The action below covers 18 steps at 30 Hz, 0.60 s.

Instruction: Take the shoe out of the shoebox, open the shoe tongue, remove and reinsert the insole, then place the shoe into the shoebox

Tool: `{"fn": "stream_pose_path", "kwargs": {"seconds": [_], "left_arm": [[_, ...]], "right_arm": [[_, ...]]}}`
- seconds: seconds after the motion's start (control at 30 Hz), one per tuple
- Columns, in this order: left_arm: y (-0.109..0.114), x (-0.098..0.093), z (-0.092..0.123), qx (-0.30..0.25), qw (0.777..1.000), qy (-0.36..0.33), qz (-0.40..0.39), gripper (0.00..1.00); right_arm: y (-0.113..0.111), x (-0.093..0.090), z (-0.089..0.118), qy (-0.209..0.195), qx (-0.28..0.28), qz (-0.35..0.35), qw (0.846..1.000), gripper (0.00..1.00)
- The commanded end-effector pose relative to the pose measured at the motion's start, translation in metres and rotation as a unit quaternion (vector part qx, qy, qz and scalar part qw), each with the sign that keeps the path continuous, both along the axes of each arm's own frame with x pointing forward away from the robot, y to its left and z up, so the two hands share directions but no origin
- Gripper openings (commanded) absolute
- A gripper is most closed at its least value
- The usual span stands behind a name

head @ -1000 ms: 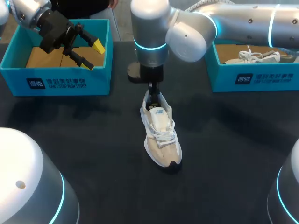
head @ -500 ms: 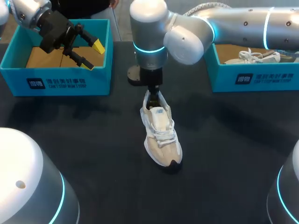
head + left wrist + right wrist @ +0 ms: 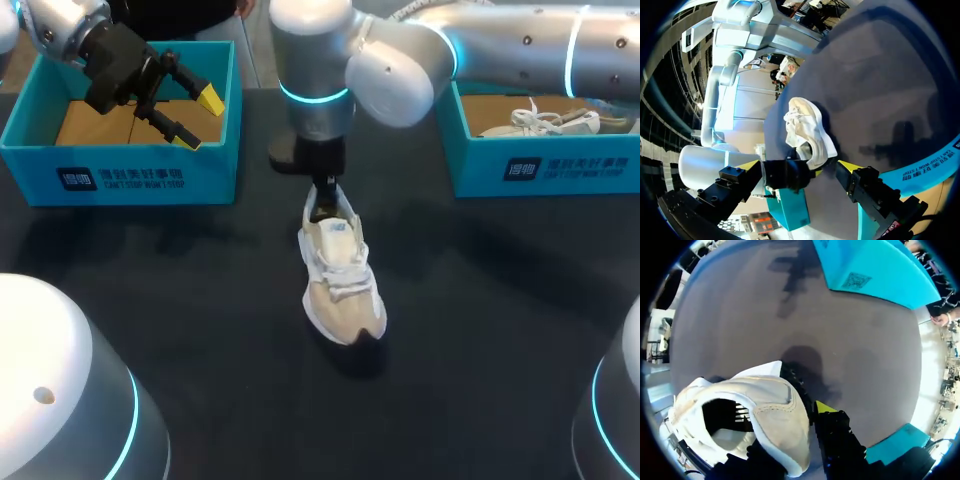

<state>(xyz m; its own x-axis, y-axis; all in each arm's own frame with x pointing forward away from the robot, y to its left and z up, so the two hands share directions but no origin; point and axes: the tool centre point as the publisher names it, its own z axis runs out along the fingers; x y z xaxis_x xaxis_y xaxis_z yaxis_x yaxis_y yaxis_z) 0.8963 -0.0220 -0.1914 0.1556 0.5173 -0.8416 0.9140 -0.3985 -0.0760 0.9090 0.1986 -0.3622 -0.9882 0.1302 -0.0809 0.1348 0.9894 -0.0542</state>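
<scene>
A beige and white shoe [image 3: 340, 280] is in the middle of the dark table, toe toward me. My right gripper [image 3: 325, 205] comes down onto its heel. In the right wrist view the heel wall of the shoe [image 3: 770, 410] is pinched by my right gripper [image 3: 800, 427], one finger inside the shoe and a yellow-tipped fingertip [image 3: 825, 406] outside. My left gripper [image 3: 197, 120] hangs open over the left teal shoebox [image 3: 120, 175], holding nothing. From the left wrist view the shoe [image 3: 807, 132] lies well ahead of my left gripper [image 3: 799, 166].
A second teal shoebox [image 3: 540, 165] at the back right holds another white shoe [image 3: 545, 122]. My right arm [image 3: 450, 50] stretches across the back of the table from the right. Dark tabletop [image 3: 200, 300] surrounds the shoe.
My right gripper has closed on the shoe's heel and risen slightly; the shoe has shifted a little toward the back and left. The left arm has stayed still.
</scene>
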Motion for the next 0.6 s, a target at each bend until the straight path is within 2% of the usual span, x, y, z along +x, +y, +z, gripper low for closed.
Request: {"fn": "stream_pose_path", "kwargs": {"seconds": [0.03, 0.6], "left_arm": [[0.000, 0.000, 0.000, 0.001, 1.000, -0.001, 0.000, 1.00], [0.000, 0.000, 0.000, 0.001, 1.000, -0.001, 0.000, 1.00]], "right_arm": [[-0.003, -0.009, 0.045, -0.013, -0.004, -0.003, 1.000, 0.00], [-0.014, -0.004, 0.170, -0.060, -0.021, -0.035, 0.997, 0.00]]}}
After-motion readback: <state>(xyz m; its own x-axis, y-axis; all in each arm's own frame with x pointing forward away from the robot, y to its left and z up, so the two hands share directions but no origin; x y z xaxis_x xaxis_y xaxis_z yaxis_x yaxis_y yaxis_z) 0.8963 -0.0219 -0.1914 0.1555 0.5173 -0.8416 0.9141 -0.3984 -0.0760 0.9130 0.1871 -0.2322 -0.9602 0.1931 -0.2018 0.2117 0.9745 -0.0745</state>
